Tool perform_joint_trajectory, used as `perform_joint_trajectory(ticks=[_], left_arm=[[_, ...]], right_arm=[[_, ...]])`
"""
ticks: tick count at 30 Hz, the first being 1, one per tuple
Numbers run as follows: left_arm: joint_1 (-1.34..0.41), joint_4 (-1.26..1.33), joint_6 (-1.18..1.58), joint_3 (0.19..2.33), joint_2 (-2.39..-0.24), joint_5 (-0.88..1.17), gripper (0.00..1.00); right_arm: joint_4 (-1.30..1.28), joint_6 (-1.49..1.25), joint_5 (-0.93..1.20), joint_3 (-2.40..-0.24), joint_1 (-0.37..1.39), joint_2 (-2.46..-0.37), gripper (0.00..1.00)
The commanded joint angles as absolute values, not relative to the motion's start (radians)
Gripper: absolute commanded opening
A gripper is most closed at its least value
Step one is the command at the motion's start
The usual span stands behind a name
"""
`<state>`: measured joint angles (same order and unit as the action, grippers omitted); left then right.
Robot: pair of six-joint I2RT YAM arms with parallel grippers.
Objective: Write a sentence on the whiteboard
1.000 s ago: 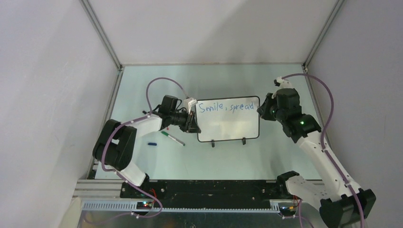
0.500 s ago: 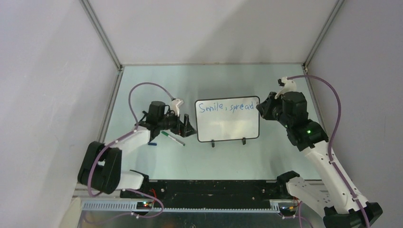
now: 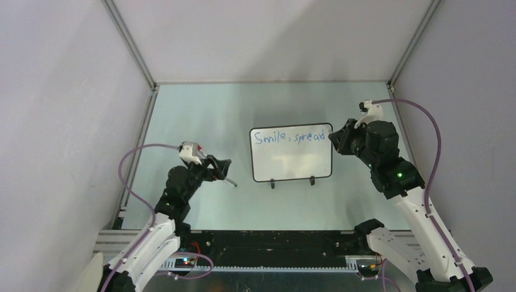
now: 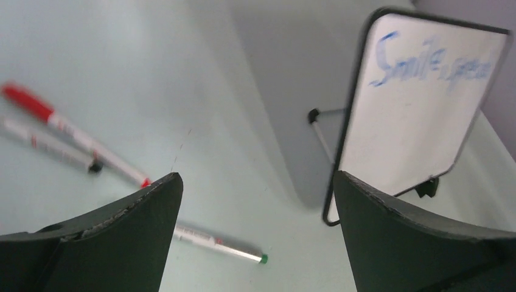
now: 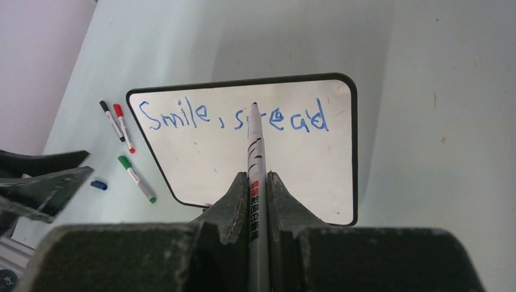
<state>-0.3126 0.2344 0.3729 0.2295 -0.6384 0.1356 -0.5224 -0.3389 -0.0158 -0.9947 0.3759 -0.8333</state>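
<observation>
Left claw (image 3: 222,169): apart, withdrawn from whiteboard (image 3: 292,161) toward counter's near-left corner; board unsteadied. Right claw (image 5: 257,179): clamped on marker (image 5: 255,143). Sentence (image 3: 289,137): second line unwritten.

Red marker (image 5: 123,128), black marker (image 5: 111,120), green marker (image 5: 136,178), blue cap (image 5: 98,185) on table (image 5: 426,152).

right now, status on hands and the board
Left hand open, off the whiteboard. Right hand shut on the marker, tip at "spread". Sentence reads "Smile, spread", lower half blank. Loose pens lie left, clear of it.

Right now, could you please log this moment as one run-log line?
left claw: open, empty | right claw: shut on marker | whiteboard: upright | sentence: "Smile, spread" only
</observation>
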Motion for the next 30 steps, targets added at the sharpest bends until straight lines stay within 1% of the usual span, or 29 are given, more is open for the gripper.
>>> perform_joint_trajectory(ticks=[1, 2, 4, 5, 9, 12, 15, 17, 20, 22, 24, 26, 27, 29, 30], left_arm=[[-0.306, 0.472, 0.615, 0.102, -0.63, -0.058, 0.99], [-0.304, 0.505, 0.623, 0.085, -0.633, -0.054, 0.99], [-0.304, 0.564, 0.584, 0.077, -0.654, 0.042, 1.0], [-0.303, 0.605, 0.582, 0.078, -0.683, 0.108, 0.99], [-0.303, 0.659, 0.568, 0.12, -0.82, 0.264, 0.99], [-0.303, 0.809, 0.583, 0.115, -0.922, 0.344, 0.99], [-0.305, 0.919, 0.594, 0.109, -1.037, 0.376, 0.97], [-0.306, 0.993, 0.589, 0.111, -1.102, 0.395, 0.96], [-0.312, 1.101, 0.596, 0.131, -1.204, 0.459, 0.93], [-0.32, 1.175, 0.613, 0.151, -1.271, 0.506, 0.92], [-0.324, 1.264, 0.653, 0.179, -1.346, 0.547, 0.91], [-0.326, 1.322, 0.687, 0.214, -1.423, 0.587, 0.87], [-0.326, 1.338, 0.697, 0.227, -1.45, 0.615, 0.83], [-0.325, 1.362, 0.727, 0.27, -1.521, 0.664, 0.76], [-0.326, 1.378, 0.748, 0.286, -1.56, 0.675, 0.76]], right_arm=[[-0.466, -0.338, 0.029, -0.98, 0.383, -0.805, 0.0], [-0.464, -0.34, 0.035, -0.979, 0.386, -0.807, 0.0], [-0.457, -0.346, 0.05, -0.974, 0.396, -0.812, 0.0], [-0.455, -0.349, 0.056, -0.973, 0.402, -0.816, 0.0], [-0.43, -0.346, 0.048, -0.972, 0.469, -0.854, 0.0], [-0.404, -0.349, 0.03, -0.972, 0.518, -0.884, 0.0], [-0.377, -0.354, 0.003, -0.973, 0.585, -0.932, 0.0], [-0.37, -0.351, -0.075, -0.978, 0.646, -0.964, 0.0], [-0.378, -0.321, -0.274, -1.011, 0.794, -1.021, 0.0], [-0.38, -0.31, -0.318, -1.026, 0.84, -1.053, 0.0], [-0.371, -0.309, -0.298, -1.034, 0.848, -1.086, 0.0], [-0.358, -0.304, -0.276, -1.035, 0.85, -1.11, 0.0], [-0.355, -0.3, -0.265, -1.035, 0.851, -1.118, 0.0], [-0.351, -0.292, -0.26, -1.035, 0.852, -1.138, 0.0], [-0.354, -0.29, -0.261, -1.035, 0.855, -1.147, 0.0]])
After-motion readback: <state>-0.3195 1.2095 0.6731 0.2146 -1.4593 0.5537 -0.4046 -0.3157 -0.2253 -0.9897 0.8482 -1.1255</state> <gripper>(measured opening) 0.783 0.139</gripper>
